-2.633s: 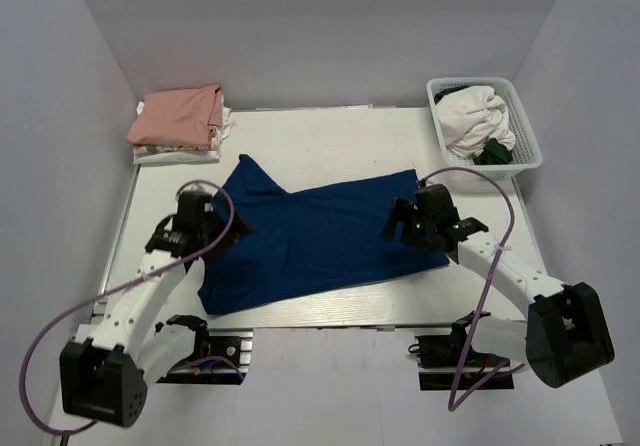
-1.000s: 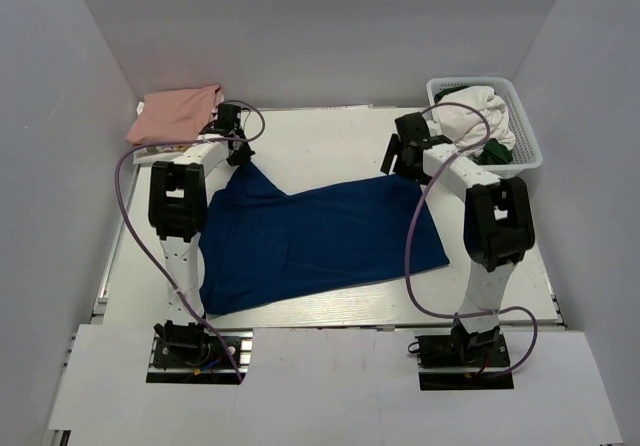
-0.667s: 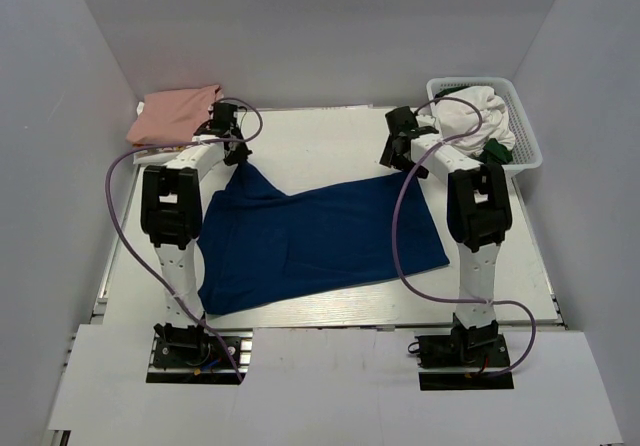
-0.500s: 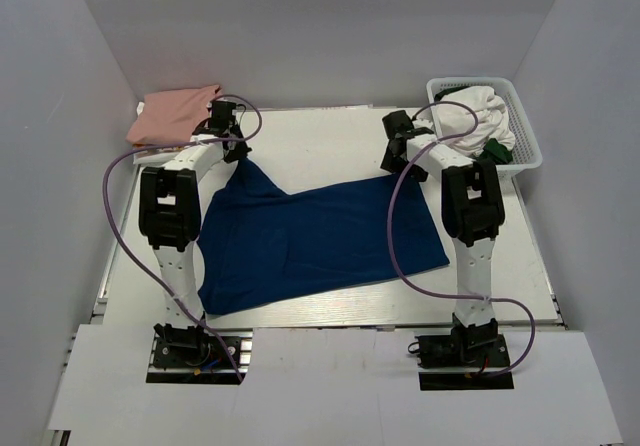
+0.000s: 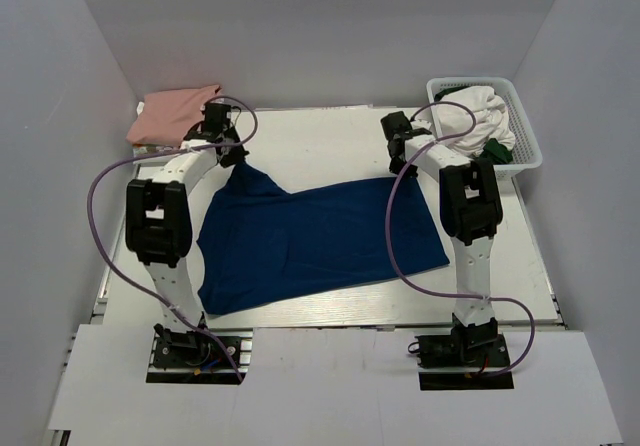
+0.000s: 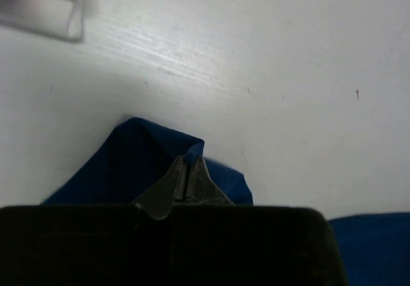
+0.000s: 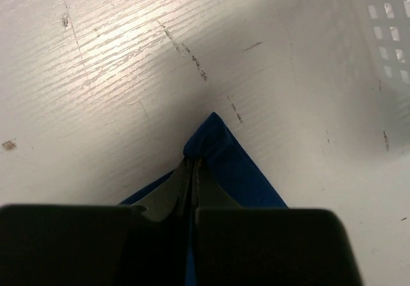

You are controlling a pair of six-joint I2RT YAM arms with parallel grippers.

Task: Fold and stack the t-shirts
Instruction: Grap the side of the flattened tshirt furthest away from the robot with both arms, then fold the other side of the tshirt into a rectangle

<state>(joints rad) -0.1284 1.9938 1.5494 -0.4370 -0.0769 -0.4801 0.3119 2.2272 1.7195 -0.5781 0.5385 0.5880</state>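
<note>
Left jaws are clamping tight on the far-left corner of the dark blue t-shirt [image 6: 122, 164], with cloth peaking up between them. Right jaws are pinching its far-right corner [image 7: 221, 148] just as tightly. The shirt [image 5: 320, 236] is lying spread across the middle of the counter [image 5: 320, 141], no chest print showing. Dark wrist housings are blocking the lower part of both wrist views. The salmon-pink t-shirt [image 5: 175, 114] is sitting at the far-left corner on a pale stack that is hard to make out. The white basket [image 5: 527, 149] is showing only as a blurred lattice [image 7: 384, 29] from the right wrist. Versus 2.6 s ago, both arms are now stretching to the far corners instead of bending low over the shirt's sides; the shirt is lying much the same.
</note>
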